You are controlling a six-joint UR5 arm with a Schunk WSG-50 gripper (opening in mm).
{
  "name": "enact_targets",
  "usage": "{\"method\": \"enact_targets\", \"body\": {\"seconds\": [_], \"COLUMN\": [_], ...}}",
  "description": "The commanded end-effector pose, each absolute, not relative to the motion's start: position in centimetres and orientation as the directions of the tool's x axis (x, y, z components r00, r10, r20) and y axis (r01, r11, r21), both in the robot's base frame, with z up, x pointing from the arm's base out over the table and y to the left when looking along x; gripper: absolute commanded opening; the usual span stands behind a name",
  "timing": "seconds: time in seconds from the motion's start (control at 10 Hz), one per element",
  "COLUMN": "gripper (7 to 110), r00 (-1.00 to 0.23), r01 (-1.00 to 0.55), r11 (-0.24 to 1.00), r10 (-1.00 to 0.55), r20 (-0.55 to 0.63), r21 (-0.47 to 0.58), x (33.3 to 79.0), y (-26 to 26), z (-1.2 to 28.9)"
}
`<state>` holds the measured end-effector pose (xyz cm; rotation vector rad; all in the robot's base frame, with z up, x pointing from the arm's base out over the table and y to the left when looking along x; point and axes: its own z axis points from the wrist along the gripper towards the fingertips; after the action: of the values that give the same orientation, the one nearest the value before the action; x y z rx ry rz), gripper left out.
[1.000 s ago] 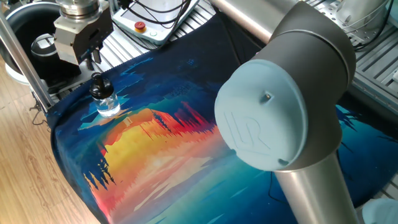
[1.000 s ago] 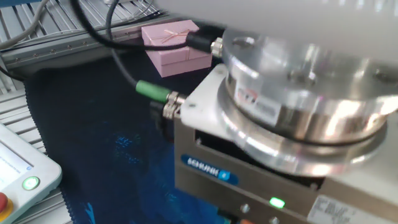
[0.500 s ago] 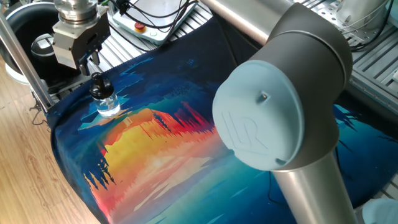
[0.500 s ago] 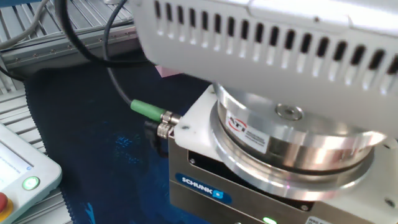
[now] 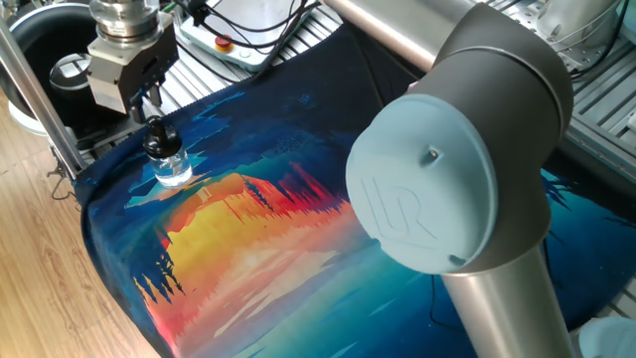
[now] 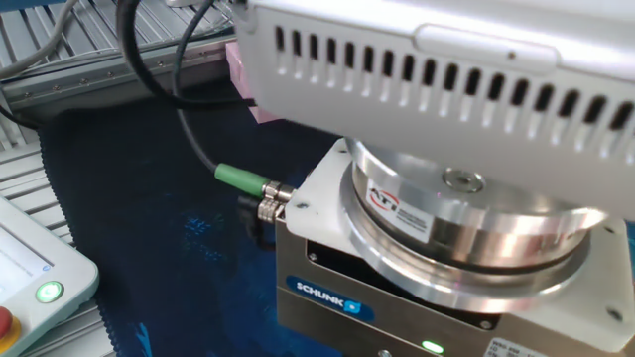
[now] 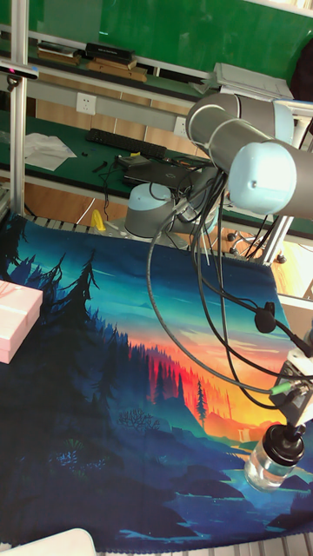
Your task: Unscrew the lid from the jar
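The jar (image 5: pixel 171 167) is a small clear glass bottle standing upright near the left corner of the painted cloth; it also shows low on the right in the tall view, jar (image 7: pixel 268 465). Its black rounded lid (image 5: pixel 159 135) sits on the neck, lid (image 7: pixel 283 444). My gripper (image 5: pixel 146 104) hangs straight above the lid, its dark fingers slightly apart with nothing between them, the tips just over the cap. The other fixed view is filled by the silver wrist housing, and jar, lid and fingers are hidden there.
A pink gift box (image 7: pixel 14 321) lies at the cloth's far side; its corner (image 6: pixel 236 61) peeks out behind the wrist. A control pendant (image 6: pixel 40 288) sits at the cloth's edge. A black ring-shaped device (image 5: pixel 62 70) stands behind the gripper. The arm's big elbow (image 5: pixel 447 169) looms over the cloth.
The wrist has shifted and turned a little above the lid, and its housing now covers most of the pink box in the other fixed view. Jar and lid have not moved.
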<state>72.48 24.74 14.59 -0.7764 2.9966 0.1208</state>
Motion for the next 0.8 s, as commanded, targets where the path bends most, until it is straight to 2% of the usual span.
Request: {"method": "enact_targets", "body": {"seconds": [0.0,0.7], "gripper": [44,44], "r00": [-0.877,-0.89], "r01": [-0.48,-0.456], "r11": [0.874,0.888], "r10": [-0.477,-0.454], "r20": [-0.059,-0.046], "r21": [0.076,0.062], "x": [72.4,71.6], "y": [24.7,25.3], "z": [14.4,13.0]}}
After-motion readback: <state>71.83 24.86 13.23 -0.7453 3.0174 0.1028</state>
